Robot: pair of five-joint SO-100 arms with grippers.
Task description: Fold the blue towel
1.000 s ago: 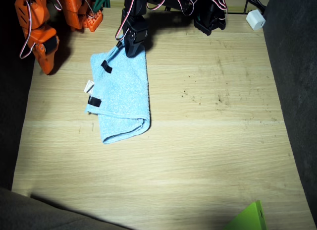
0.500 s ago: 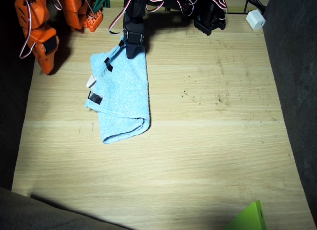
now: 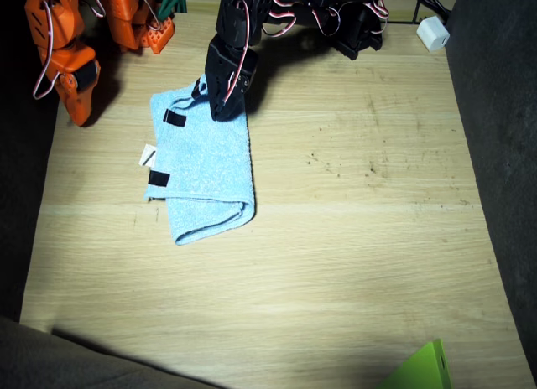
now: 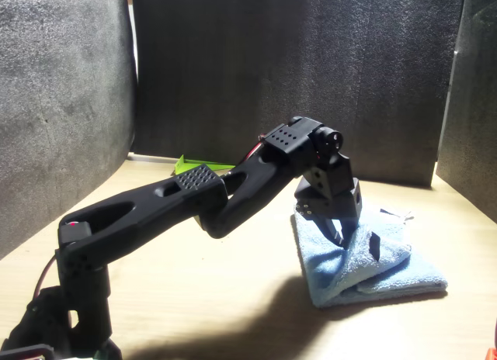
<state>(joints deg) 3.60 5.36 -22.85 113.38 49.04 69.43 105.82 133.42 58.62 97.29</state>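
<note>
Lying on the wooden bench: the blue towel [image 3: 205, 167], folded into a long strip with its rounded fold at the near end in the fixed view.
Towel place: the far part of the bench [image 3: 352, 238], nearer the orange arm's side than the middle.
Towel marks: two black tape strips [image 3: 174, 118] along the outer long edge, with a small white tag [image 3: 148, 155] sticking out between them.
Left arm: black, reaching from the far edge of the bench down to the towel's far end.
Left claw [image 3: 223, 108]: tip down on the towel's far corner; in the front view [image 4: 342, 234] the tips sink into the cloth, which bunches a little around them.
Left claw state: the fingers sit close together at the cloth, but whether they pinch the towel or only press on it cannot be told.
Right arm: orange, drawn back at the far corner of the bench, well apart from the towel.
Right claw [image 3: 75, 91]: hanging at the bench edge, with nothing seen in it; whether spread or pressed together cannot be told.
Other things: a white block [image 3: 433, 33] at the far edge beside the left arm's base, and a green sheet corner [image 3: 419, 370] at the near edge.
</note>
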